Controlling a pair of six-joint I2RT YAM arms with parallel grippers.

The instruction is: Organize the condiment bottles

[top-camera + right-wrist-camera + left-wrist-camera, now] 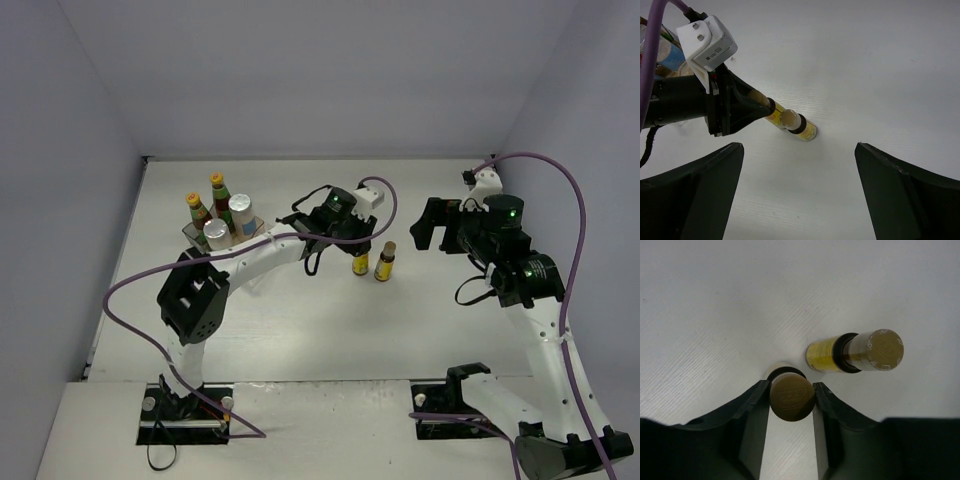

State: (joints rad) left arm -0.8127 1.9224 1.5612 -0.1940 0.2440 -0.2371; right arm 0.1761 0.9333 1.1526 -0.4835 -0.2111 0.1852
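Observation:
Two short yellow-labelled bottles stand mid-table. My left gripper (357,250) (791,389) is shut on the cap of the left one (360,265) (792,400), which stands on the table. The other one (384,262) (855,352) (799,126) stands free just to its right. Two dark sauce bottles with yellow-orange caps (198,208) (218,190) and two silver-lidded jars (241,210) (216,234) stand in the clear rack (259,226) at the back left. My right gripper (428,232) (800,150) is open and empty, to the right of the short bottles.
The left arm (260,258) reaches across the table from the left base to the short bottles, passing in front of the rack. Grey walls close the table at the back and both sides. A purple cable (570,200) loops over the right arm.

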